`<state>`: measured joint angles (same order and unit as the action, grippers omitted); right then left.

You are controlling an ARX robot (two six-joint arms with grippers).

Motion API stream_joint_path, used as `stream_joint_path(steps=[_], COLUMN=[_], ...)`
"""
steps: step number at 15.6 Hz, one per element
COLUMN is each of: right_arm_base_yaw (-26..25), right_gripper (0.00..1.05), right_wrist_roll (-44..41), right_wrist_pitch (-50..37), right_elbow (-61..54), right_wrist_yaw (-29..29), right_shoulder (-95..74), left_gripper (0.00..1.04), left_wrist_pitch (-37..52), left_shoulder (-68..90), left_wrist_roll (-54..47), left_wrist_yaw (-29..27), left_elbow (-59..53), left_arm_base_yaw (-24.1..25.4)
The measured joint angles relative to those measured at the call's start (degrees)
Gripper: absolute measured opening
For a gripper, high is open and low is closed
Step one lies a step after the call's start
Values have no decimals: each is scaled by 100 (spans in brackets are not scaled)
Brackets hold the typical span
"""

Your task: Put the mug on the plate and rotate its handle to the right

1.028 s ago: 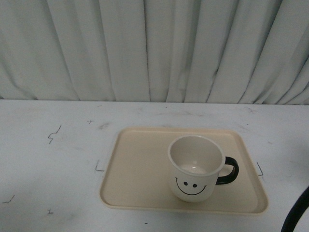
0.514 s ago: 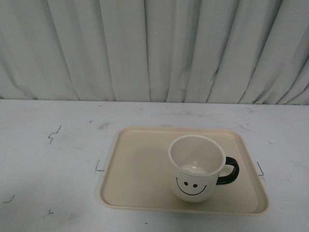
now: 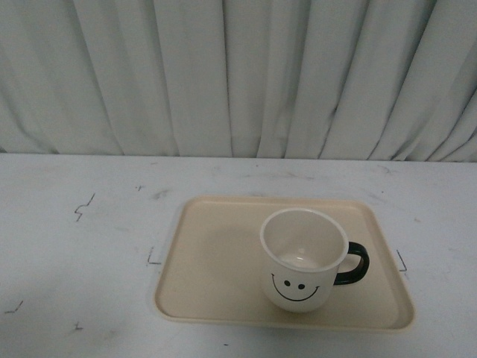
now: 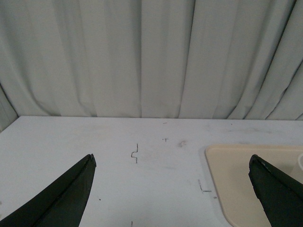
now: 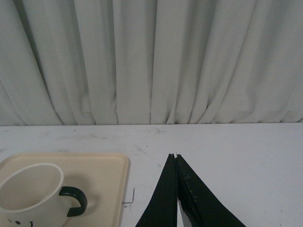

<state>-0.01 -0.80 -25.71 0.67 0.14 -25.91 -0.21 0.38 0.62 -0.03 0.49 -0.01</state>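
Observation:
The white mug (image 3: 301,259) stands upright on the beige plate (image 3: 216,253), its smiley face toward the front camera. Its black handle (image 3: 355,265) points to the right. The right wrist view shows the mug (image 5: 29,194), its handle (image 5: 75,198) and the plate (image 5: 106,168) too. My right gripper (image 5: 175,156) is shut with nothing in it, over bare table to the right of the plate. My left gripper (image 4: 171,161) is open and empty, to the left of the plate (image 4: 236,175). Neither arm appears in the front view.
The white table (image 3: 82,246) carries small black pen marks (image 3: 83,206) and corner marks (image 3: 152,261) around the plate. A pale pleated curtain (image 3: 238,74) hangs along the far edge.
A dark piece of the right arm at the front view's lower right corner one second ago has left the picture. Mug and plate have not moved.

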Motion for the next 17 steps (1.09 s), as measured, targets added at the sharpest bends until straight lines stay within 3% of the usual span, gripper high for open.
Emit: stream_joint_path(steps=[14, 16, 17], right_arm_base_yaw=[0, 0, 0], right_gripper=[2, 2, 2], right_wrist_roll=[0, 0, 0], right_wrist_pitch=[1351, 2505, 2562], right_elbow=[0, 0, 0], right_wrist_yaw=[0, -15, -13], right_shoulder=[1381, 2214, 2559], left_gripper=[98, 98, 98], left_wrist_pitch=[0, 0, 0], left_shoulder=[0, 0, 0], left_wrist_roll=[-2, -2, 0], left_wrist_yaw=[0, 0, -9], left_elbow=[0, 0, 0], left_arm_base_yaw=[0, 0, 0])
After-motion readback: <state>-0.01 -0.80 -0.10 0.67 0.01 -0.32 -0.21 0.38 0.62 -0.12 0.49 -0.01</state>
